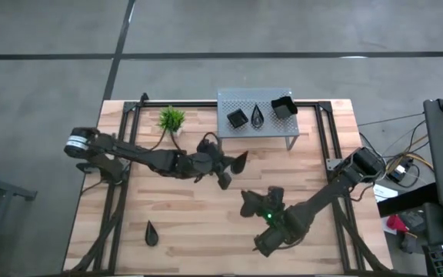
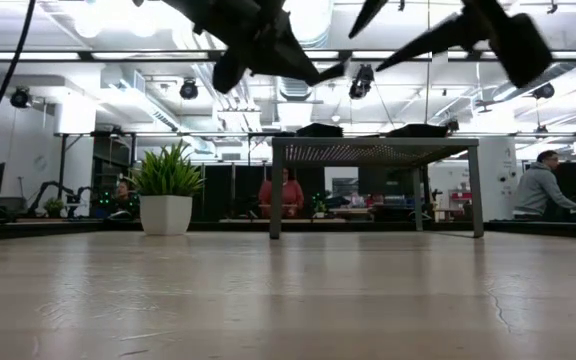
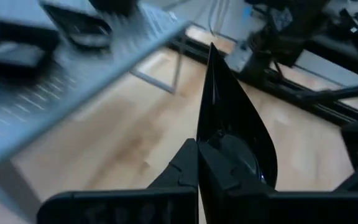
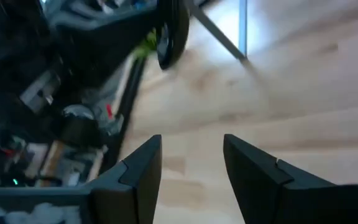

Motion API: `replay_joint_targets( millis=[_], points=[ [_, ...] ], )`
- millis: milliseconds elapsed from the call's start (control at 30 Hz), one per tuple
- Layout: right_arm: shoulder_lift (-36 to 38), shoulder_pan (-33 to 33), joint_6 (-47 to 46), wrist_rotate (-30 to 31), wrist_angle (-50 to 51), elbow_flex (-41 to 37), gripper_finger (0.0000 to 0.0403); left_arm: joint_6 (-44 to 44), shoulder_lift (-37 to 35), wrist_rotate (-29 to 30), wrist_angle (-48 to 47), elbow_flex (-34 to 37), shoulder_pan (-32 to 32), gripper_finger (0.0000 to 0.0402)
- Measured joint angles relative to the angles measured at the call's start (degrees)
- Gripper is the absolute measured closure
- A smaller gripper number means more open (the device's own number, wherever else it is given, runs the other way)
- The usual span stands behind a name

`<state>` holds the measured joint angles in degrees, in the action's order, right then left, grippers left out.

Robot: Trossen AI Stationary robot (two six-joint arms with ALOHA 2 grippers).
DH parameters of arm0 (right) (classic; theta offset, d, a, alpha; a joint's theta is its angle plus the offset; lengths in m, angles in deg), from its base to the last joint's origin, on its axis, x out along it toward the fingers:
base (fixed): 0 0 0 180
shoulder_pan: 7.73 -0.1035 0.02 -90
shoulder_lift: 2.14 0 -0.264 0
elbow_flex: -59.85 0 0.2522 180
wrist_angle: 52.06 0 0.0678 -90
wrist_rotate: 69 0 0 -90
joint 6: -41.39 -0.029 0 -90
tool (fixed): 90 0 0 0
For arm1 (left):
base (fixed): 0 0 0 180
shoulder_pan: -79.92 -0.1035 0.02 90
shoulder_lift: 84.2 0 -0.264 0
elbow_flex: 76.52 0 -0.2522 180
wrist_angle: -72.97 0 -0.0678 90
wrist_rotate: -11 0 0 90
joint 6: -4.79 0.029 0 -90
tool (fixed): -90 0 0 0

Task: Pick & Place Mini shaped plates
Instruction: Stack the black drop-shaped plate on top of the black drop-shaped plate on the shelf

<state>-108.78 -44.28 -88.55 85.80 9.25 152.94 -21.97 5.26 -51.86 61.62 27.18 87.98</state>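
So far three plates (image 1: pixel 258 115) sit on the shelf (image 1: pixel 231 98); left hand (image 1: pixel 233 163) grips a fourth, right hand (image 1: pixel 254 204) released, one (image 1: pixel 151 233) remains on the table (image 1: pixel 198 215).

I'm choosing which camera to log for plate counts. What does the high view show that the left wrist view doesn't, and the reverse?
Only the high view shows the teardrop plate on the table, the potted plant and the right gripper, open and empty. Only the left wrist view shows the left gripper pinching the held teardrop plate by its rim. Both show the perforated shelf with plates on it.
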Motion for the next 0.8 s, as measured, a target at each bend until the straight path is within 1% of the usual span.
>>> replay_joint_targets(
  millis=[33,167,367,567,733,800],
  points=[
    [0.22,0.34,0.07,1.53,-0.05,0.00,0.0234,0.98,-0.58,0.86,-0.28,0.00,0.00,0.0401],
    [0.94,1.87,1.36,3.80,-0.61,0.02,0.0237,5.86,-2.83,3.10,-1.79,0.00,0.06,0.0401],
    [2.68,5.39,5.06,7.57,-2.41,0.04,0.0251,16.12,-5.51,6.55,-2.16,0.00,1.13,0.0401],
    [4.63,9.37,9.70,7.70,-7.61,0.04,0.0266,25.15,-6.59,8.15,-2.06,-0.40,1.18,0.0401],
    [5.59,10.92,17.69,7.37,-12.66,0.04,0.0271,29.27,-6.59,9.40,-2.18,-0.50,1.21,0.0402],
    [5.88,11.31,18.26,7.00,-13.33,0.04,0.0270,30.85,-6.59,9.52,-2.23,-0.50,1.34,0.0402]
  ],
)
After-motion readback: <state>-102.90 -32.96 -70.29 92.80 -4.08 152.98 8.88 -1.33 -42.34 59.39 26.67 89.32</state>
